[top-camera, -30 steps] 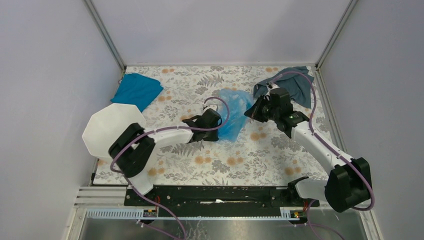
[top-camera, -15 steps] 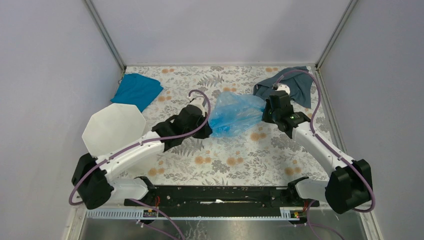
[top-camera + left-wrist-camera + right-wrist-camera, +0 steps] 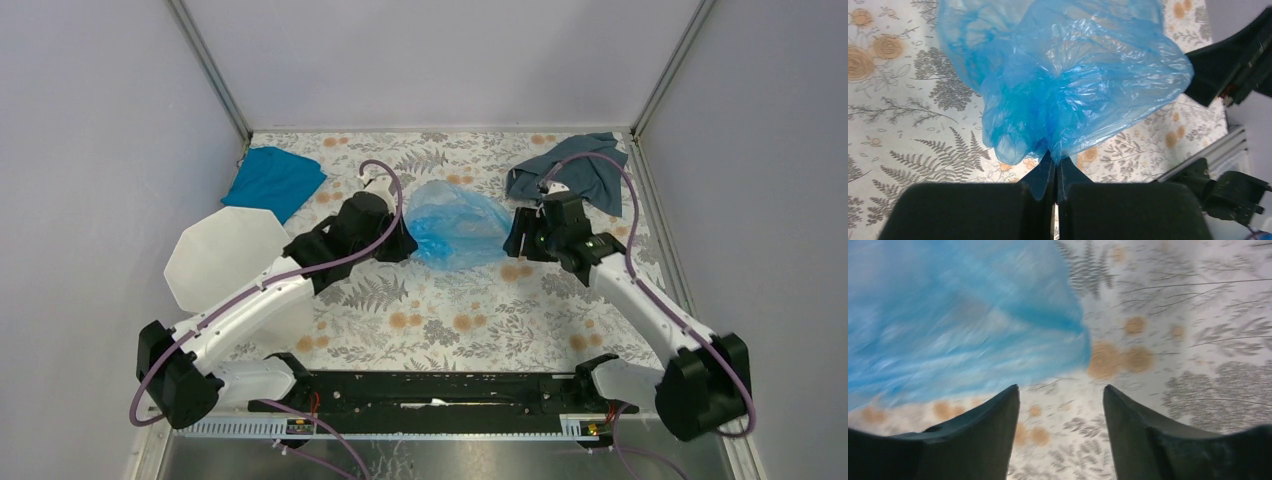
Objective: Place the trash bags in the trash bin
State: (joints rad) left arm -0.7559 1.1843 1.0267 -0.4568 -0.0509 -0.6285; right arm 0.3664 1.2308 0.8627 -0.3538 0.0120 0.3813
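The translucent light-blue trash bag [image 3: 458, 223] billows above the middle of the flowered table. My left gripper [image 3: 404, 238] is shut on its left end; in the left wrist view the film [image 3: 1063, 75] bunches between the closed fingertips [image 3: 1048, 165]. My right gripper [image 3: 514, 238] sits just right of the bag, jaws apart with nothing between them. In the right wrist view the bag [image 3: 958, 320] is blurred, ahead and to the left of the open gripper [image 3: 1061, 390]. The white faceted trash bin [image 3: 226, 257] stands at the left edge, beside my left forearm.
A teal-blue cloth [image 3: 274, 180] lies at the back left, behind the bin. A grey-blue cloth [image 3: 580, 172] is crumpled in the back right corner. Grey walls [image 3: 100, 150] close in the table on three sides.
My right gripper has let go of the bag and opened, moving slightly down. My left gripper closed on the bag, lifted it and drew its end leftward and back, so the bag billowed out.
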